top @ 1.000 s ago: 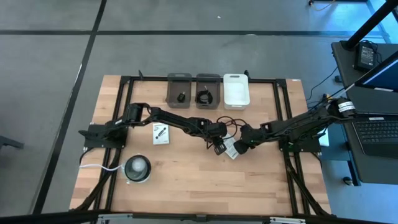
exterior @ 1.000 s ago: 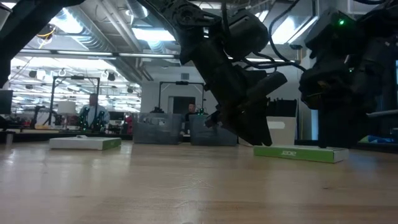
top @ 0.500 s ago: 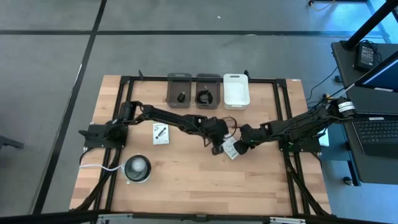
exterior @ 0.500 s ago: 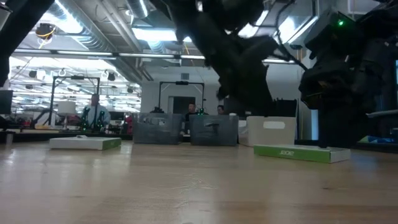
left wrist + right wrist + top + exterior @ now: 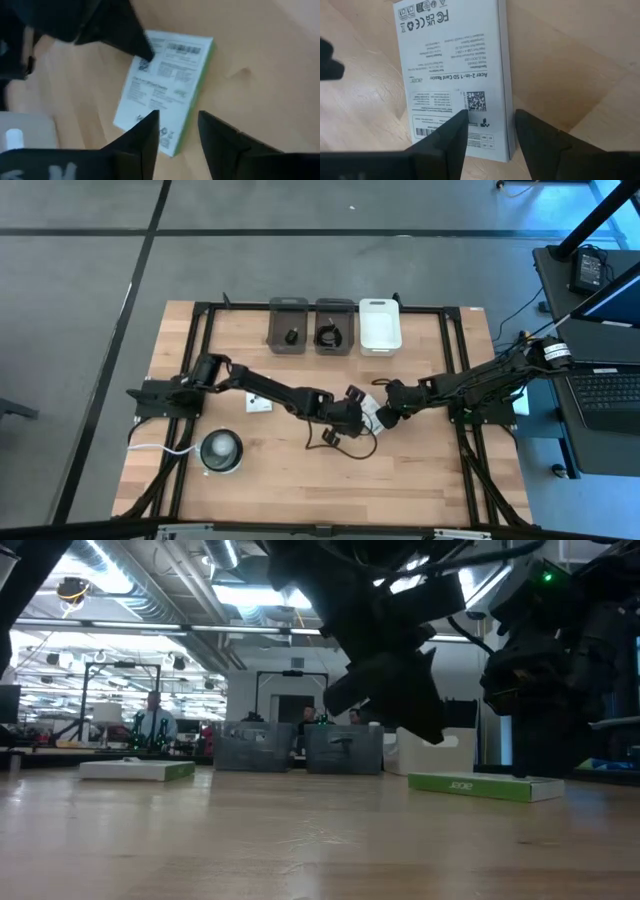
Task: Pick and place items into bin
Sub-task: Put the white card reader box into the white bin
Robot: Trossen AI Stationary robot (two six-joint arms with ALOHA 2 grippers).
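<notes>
Three bins | block, cable inside | left pincer, right pincer parted, empty

The left end effector and right end effector flank a white packet at mid-counter. A second packet lies behind the left end effector, under its arm. Three bins sit beyond both, holding a black block and coiled cable.

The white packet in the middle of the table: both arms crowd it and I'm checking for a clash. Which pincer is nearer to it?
The right pincer. The white packet lies flat between them: the left pincer raised to its left, the right pincer at its right edge, both open, neither gripping it.
</notes>
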